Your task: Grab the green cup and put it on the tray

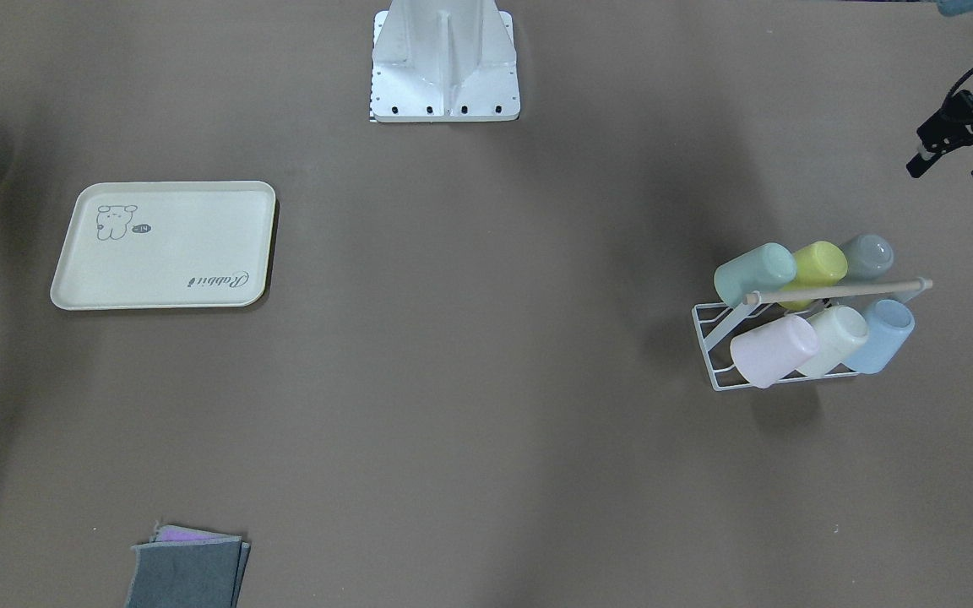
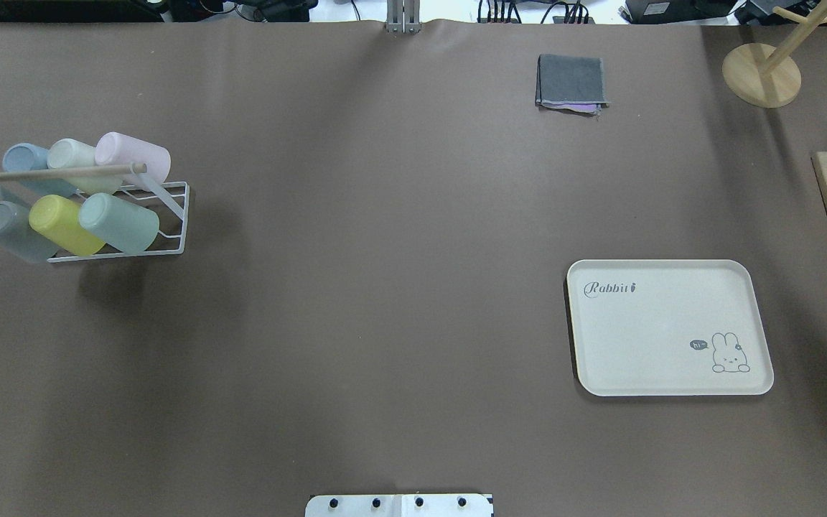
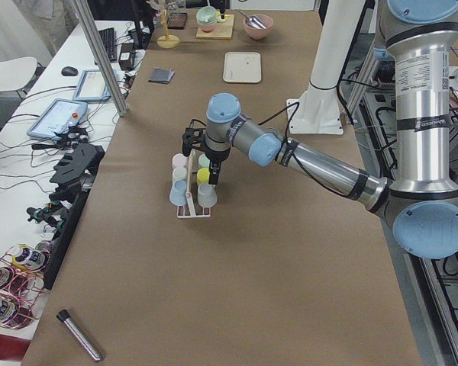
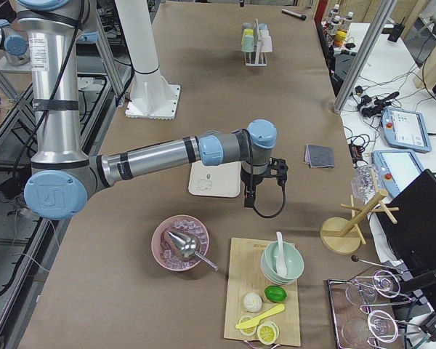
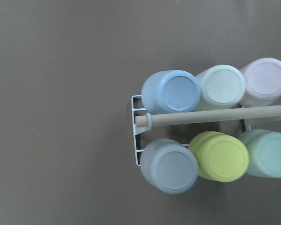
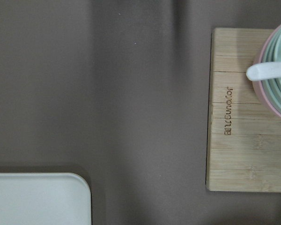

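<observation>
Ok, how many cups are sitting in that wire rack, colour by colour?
green cup: 1
yellow-green cup: 1
grey cup: 1
blue cup: 1
off-white cup: 1
pink cup: 1
Total: 6

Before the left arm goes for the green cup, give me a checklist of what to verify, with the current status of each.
1. Green cup located: ok. It sits on the rack at the end of its row, beside the yellow cup.
2. Tray free: ok. Nothing is on it.
3. Left gripper open: ok. The fingers look apart.
4. Left gripper centred over the green cup: not ok. The left wrist view shows the cup at its edge.
5. Rack's bar clear of the lift path: cannot tell.
</observation>
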Available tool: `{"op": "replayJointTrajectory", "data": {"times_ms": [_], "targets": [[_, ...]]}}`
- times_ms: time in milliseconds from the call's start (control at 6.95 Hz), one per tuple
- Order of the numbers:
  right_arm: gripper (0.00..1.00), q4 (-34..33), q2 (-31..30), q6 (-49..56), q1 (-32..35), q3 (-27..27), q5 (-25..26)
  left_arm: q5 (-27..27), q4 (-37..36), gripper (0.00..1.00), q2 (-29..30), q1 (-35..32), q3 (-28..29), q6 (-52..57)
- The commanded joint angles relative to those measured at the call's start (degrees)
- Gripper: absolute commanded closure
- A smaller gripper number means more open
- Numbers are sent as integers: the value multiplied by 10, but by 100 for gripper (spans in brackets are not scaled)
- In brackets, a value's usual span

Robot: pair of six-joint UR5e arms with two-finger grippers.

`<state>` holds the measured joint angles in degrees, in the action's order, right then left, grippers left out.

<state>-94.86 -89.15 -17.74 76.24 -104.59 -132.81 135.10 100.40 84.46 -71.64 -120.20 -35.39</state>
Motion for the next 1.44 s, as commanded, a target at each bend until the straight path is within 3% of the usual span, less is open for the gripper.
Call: {"op": "replayJointTrajectory", "data": {"times_ms": [0, 432, 576, 720, 1007, 1295], "targets": [[3, 10, 6, -66, -30, 0, -4, -57, 3, 2, 52, 73, -6, -87], [3, 51, -20, -69, -55, 26, -13, -183, 23, 2, 77, 191, -20, -193], [3, 124, -43, -91, -69, 47, -12, -190, 28, 2, 77, 199, -20, -198], [4, 191, -51, -183, -99, 53, -11, -200, 33, 2, 74, 202, -21, -197], [4, 232, -59, -255, -137, 52, -4, -281, 95, 2, 3, 266, -61, -202], [3, 305, -94, -291, -165, 54, 0, -370, 222, 2, -89, 342, -70, -259]]}}
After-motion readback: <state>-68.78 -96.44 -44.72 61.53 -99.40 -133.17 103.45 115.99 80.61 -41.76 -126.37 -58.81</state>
